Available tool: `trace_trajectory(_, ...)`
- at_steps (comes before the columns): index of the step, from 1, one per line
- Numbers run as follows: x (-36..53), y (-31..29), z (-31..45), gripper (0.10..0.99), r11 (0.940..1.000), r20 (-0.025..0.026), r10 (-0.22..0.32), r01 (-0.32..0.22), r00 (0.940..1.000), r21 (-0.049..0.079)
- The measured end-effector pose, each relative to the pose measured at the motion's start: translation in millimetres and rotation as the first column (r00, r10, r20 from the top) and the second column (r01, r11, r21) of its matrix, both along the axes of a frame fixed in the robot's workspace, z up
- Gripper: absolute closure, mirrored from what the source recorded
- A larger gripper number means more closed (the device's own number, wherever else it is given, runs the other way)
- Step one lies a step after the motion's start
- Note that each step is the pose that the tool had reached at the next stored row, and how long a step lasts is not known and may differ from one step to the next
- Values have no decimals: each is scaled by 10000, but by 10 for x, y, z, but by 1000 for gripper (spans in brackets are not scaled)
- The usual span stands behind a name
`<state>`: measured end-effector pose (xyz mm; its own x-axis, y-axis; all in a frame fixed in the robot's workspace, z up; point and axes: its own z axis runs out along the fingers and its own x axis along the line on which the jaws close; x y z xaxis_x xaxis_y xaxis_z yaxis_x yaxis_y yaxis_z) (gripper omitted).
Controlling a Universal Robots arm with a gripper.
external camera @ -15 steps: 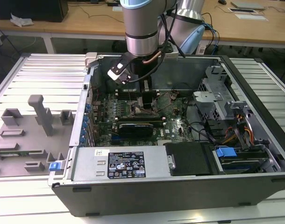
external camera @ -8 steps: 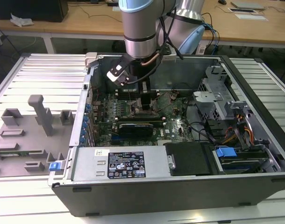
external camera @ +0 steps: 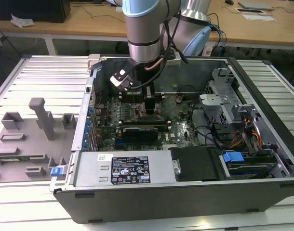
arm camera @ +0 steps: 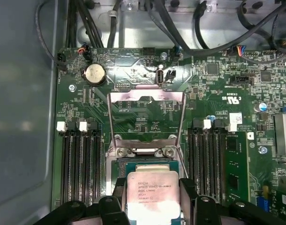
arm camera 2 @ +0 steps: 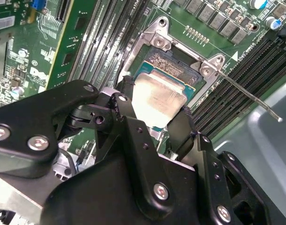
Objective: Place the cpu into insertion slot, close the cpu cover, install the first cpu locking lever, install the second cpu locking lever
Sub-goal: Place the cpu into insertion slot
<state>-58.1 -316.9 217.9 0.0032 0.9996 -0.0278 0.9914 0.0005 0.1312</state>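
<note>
Grey steel computer case (external camera: pixel 137 204) lies open before us, the green motherboard (arm camera: pixel 213 93) inside. We see the gripper (arm camera: pixel 152 187) low over the socket (arm camera 2: pixel 173 63), its fingers (arm camera: pixel 187 187) clamped on two sides of the cpu (arm camera: pixel 152 199). The cpu cover (arm camera: pixel 146 95) lies folded open beyond the socket.

The silver-grey robot arm with pale blue joint caps (external camera: pixel 146 24) enters the exterior view at twelve o'clock and hangs straight down. Its wrist is vertical and its tool end points toward six o'clock. A small white-and-black camera block (external camera: pixel 122 78) sits on the wrist at about eight o'clock. Below it the black two-fingered gripper (external camera: pixel 150 105) points downward. In both wrist views its black fingers (arm camera 2: pixel 124 110) (arm camera: pixel 118 190) press against opposite edges of the small flat square silvery-tan cpu (arm camera 2: pixel 158 101) (arm camera: pixel 152 194), gripping it between them.
</note>
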Motion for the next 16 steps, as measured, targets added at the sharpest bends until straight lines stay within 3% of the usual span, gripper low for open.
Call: trace_trajectory(16,-21,32,-155,545,10000,0,0,0,10000,10)
